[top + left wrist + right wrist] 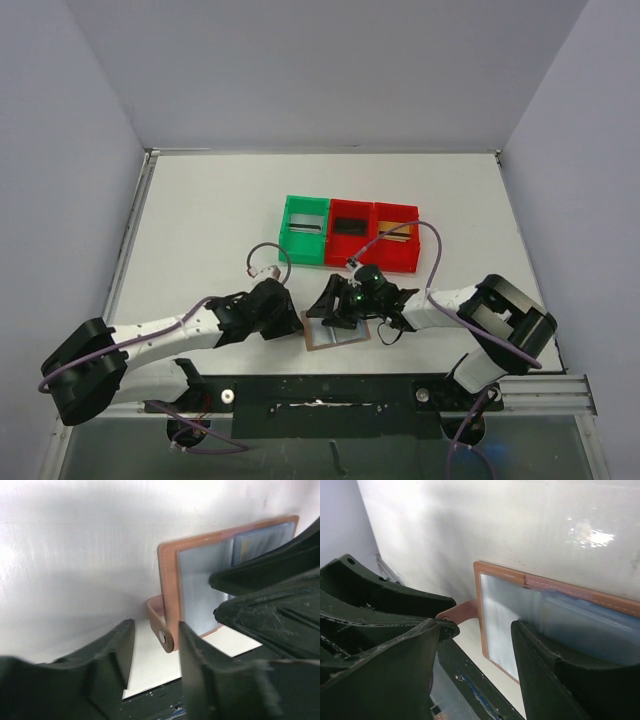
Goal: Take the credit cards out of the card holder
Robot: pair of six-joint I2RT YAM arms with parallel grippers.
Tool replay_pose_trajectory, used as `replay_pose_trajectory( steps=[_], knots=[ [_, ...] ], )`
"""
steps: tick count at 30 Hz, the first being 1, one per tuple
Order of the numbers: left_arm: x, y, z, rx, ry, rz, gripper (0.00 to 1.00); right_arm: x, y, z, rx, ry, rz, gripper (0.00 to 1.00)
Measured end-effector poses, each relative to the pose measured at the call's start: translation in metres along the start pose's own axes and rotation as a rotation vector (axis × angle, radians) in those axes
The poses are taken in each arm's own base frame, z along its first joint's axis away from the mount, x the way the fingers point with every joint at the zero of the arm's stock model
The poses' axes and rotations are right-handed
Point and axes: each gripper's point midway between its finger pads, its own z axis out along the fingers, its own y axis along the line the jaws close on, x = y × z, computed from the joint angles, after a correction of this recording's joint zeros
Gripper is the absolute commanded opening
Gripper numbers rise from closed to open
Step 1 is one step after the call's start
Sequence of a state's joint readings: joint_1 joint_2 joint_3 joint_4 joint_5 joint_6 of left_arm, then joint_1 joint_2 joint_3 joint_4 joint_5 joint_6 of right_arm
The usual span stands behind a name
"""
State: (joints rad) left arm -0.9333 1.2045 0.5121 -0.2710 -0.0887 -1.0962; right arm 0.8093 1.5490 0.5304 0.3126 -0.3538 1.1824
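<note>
**Card holder** [338, 336]: tan leather, lying open on the table [200, 240] at its near edge, blue lining up.
**Snap tab** [162, 630]: juts toward the left gripper [155, 627], whose jaws stand apart astride it.
**Right gripper** [480, 625]: jaws spread, one finger [555, 675] over the clear pockets.
**Credit cards** [350, 226]: one visible in the green bin [288, 232] and one in each of the two red bins [372, 238], well apart from the holder. Whether any pocket holds a card cannot be told.
**Handling advice:** pin the tab firmly first. Then slide the fingertip flat toward the pocket mouth, lightly, so the leather neither buckles nor skids.
</note>
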Motion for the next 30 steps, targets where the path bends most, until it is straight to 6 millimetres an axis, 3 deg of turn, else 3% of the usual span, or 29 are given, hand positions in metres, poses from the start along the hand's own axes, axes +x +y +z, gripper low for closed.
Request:
replay_pose_trajectory(
  steps=[5, 11, 16, 23, 26, 30],
  knots=[
    [-0.006, -0.010, -0.004, 0.070, -0.041, -0.034, 0.53, -0.005, -0.010, -0.005, -0.041, -0.038, 0.082, 0.47],
    [-0.013, -0.025, 0.001, 0.127, -0.066, -0.040, 0.56, -0.007, -0.011, -0.007, -0.046, -0.052, 0.094, 0.43],
    [-0.007, -0.022, 0.019, 0.080, -0.029, -0.040, 0.43, -0.017, -0.005, -0.020, -0.037, -0.117, 0.102, 0.45],
    [-0.005, -0.029, 0.029, 0.070, -0.014, -0.016, 0.30, -0.047, -0.004, -0.070, -0.027, -0.290, 0.096, 0.48],
    [-0.003, -0.030, 0.031, 0.070, -0.006, -0.002, 0.27, -0.052, -0.013, -0.086, 0.021, -0.344, 0.091, 0.48],
    [0.000, -0.032, 0.032, 0.074, 0.006, 0.018, 0.25, -0.042, -0.039, -0.091, 0.131, -0.324, 0.099, 0.47]
  ],
)
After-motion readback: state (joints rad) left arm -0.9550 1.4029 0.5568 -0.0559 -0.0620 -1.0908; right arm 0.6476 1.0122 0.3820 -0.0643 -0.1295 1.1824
